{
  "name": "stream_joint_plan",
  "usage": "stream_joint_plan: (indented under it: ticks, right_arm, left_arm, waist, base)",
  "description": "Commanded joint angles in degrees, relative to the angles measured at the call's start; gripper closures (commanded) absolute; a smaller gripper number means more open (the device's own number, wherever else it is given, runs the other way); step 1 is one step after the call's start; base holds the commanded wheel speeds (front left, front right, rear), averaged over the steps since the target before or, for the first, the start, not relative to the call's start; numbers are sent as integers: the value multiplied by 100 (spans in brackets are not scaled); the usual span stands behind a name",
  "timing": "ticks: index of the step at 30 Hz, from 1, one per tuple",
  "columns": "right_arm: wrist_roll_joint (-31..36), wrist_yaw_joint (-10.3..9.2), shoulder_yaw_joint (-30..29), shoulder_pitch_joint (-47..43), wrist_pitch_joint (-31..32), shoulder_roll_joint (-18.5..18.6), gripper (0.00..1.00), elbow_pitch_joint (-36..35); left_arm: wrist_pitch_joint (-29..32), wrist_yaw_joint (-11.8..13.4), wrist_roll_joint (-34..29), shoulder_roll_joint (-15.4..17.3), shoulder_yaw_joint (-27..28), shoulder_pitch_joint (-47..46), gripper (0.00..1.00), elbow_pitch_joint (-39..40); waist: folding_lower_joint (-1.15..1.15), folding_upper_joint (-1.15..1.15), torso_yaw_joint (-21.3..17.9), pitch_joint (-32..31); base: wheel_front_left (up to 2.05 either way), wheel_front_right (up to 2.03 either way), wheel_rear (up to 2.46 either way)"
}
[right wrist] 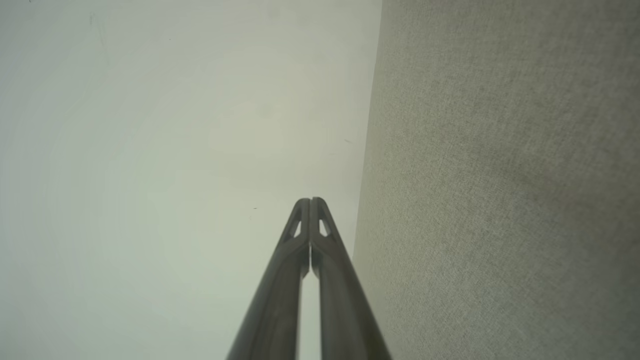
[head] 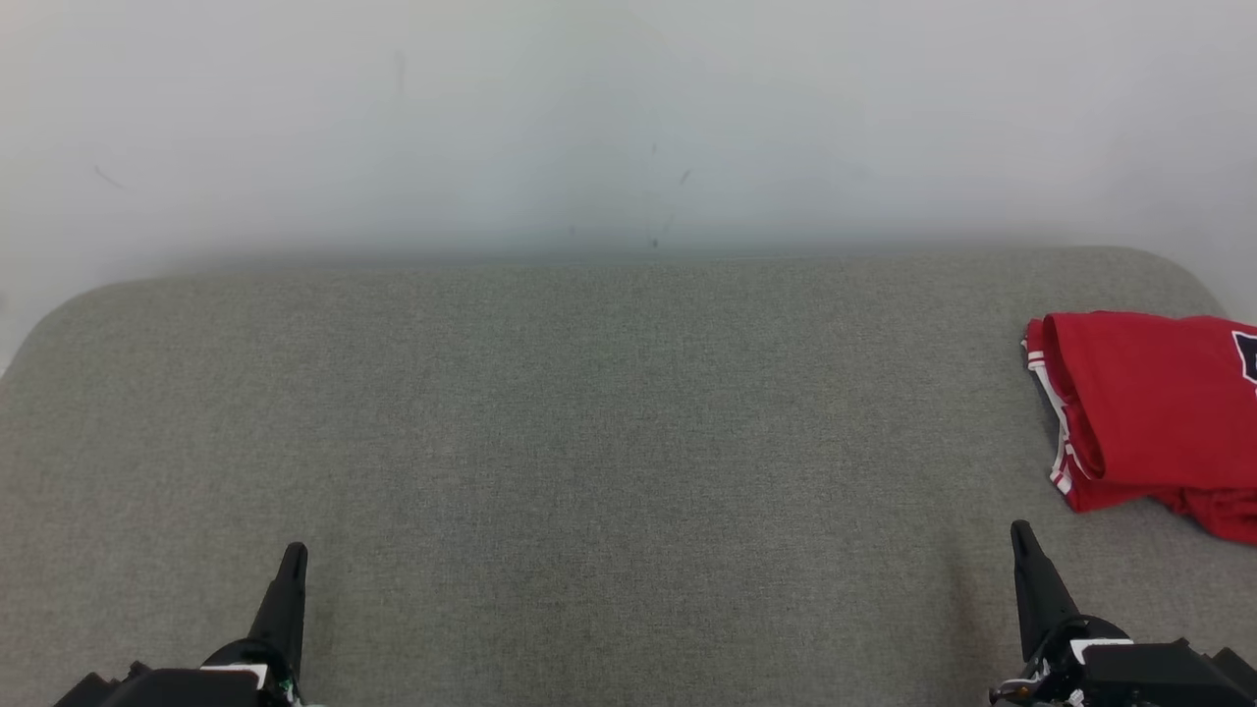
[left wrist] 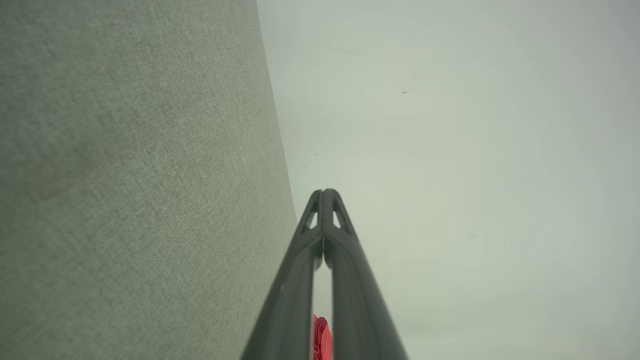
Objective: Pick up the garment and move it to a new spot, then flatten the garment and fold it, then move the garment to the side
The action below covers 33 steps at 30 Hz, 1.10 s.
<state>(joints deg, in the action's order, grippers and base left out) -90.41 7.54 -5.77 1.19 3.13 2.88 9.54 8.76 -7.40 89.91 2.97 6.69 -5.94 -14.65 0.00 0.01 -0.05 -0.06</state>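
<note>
A folded red garment [head: 1149,412] with white-trimmed edges lies at the far right of the grey fabric table [head: 589,412], partly cut off by the frame. My right gripper [head: 1023,538] stands at the lower right, below and left of the garment and apart from it. Its tips meet in the right wrist view [right wrist: 310,201], with nothing between them. My left gripper [head: 293,555] rests at the lower left, far from the garment. In the left wrist view [left wrist: 324,192] its tips touch, and a sliver of the red garment [left wrist: 322,337] shows between the finger shafts, behind them.
The grey table has rounded far corners and ends at a pale, plain wall [head: 628,118]. The wide middle of the table surface lies between my two grippers.
</note>
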Motion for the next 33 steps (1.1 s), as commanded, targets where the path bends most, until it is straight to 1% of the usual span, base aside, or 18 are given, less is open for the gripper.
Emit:
stream_joint_plan:
  ticks: [1,5,33]
  right_arm:
    - [-117,-9,9,53,27,-1,100,-25]
    - [-261,-10,10,74,44,-1,100,-23]
    - [-264,-10,10,68,37,-1,100,-23]
  left_arm:
    - [40,-16,134,-10,24,-84,100,19]
    - [90,-16,253,-16,33,-109,100,20]
    - [83,-16,258,-15,30,-110,100,21]
  waist:
    - [0,-1,1,6]
    - [0,-1,3,23]
    - [0,-1,4,25]
  base:
    - [0,0,0]
    - [0,0,0]
    - [0,0,0]
